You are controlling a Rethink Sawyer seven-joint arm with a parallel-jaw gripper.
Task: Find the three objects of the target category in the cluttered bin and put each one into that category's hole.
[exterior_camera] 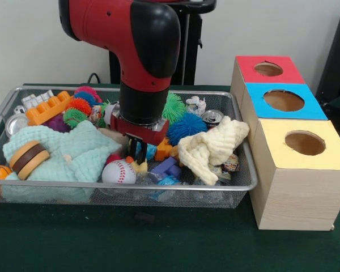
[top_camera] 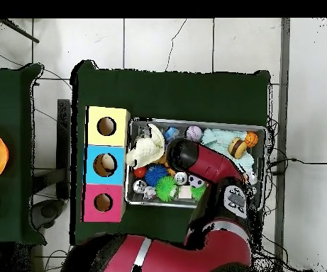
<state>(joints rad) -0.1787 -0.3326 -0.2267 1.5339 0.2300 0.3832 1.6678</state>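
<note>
one red and black arm reaches down into the bin, which sits on the green desk just left of three wood-grain boxes. its jaws are low among the toys, behind a baseball; i cannot tell if they are apart or together.

Clutter-packed bin, arm low over its middle; open air above the three box holes.
</note>
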